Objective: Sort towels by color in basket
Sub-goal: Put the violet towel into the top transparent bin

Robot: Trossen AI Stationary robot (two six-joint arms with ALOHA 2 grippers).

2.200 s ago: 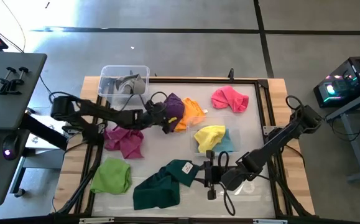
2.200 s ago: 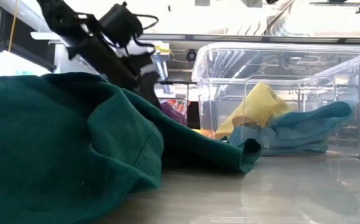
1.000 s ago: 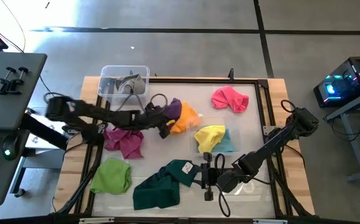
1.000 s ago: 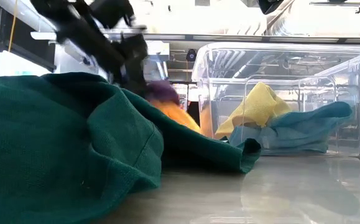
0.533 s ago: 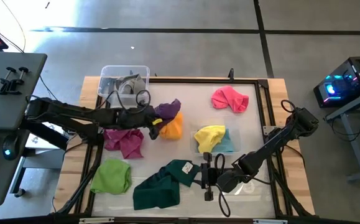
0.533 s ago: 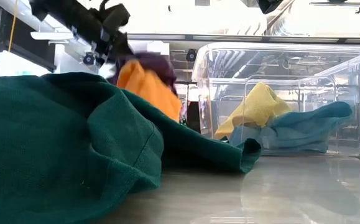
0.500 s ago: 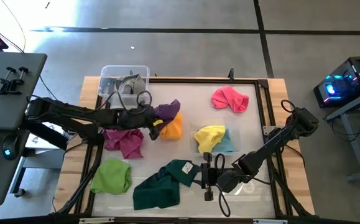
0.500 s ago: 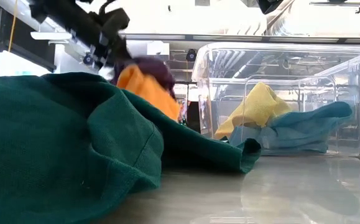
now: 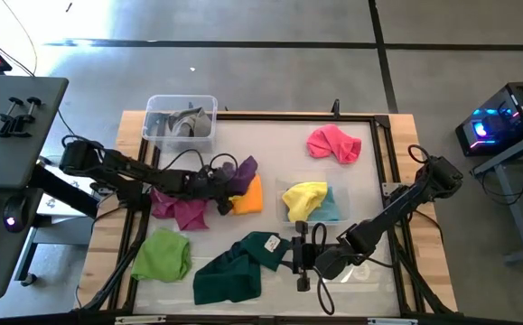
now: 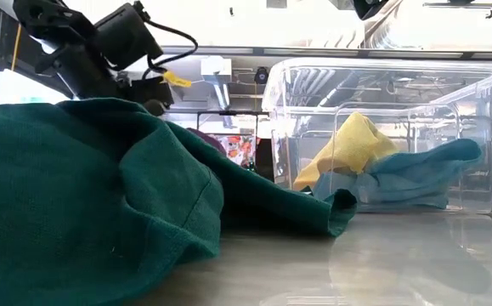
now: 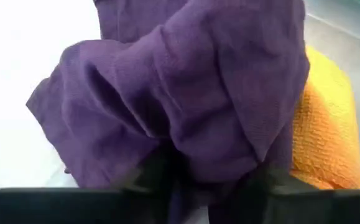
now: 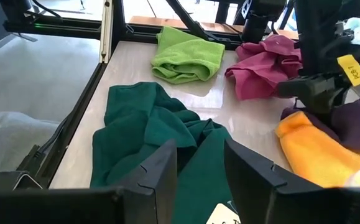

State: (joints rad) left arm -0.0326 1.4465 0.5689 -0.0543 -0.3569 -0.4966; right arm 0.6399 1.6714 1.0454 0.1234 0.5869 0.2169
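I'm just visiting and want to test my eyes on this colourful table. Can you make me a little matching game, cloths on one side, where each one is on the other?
Cloths:
1. purple towel
2. yellow towel
3. grey towel
4. lime green towel

Places:
A. in the clear bin at the table's far left corner
B. loose on the table, near left corner
C. in the clear box mid-table, on a light blue cloth
D. at the left gripper, beside the orange towel

Pairs: 1-D, 2-C, 3-A, 4-B

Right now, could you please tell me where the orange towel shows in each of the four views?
High view: orange towel mid-table, under the purple towel.
Low view: not visible, hidden behind the dark green towel.
Left wrist view: at the edge, beside the purple towel.
Right wrist view: near corner.
Shared landmark: the purple towel, at the left gripper.
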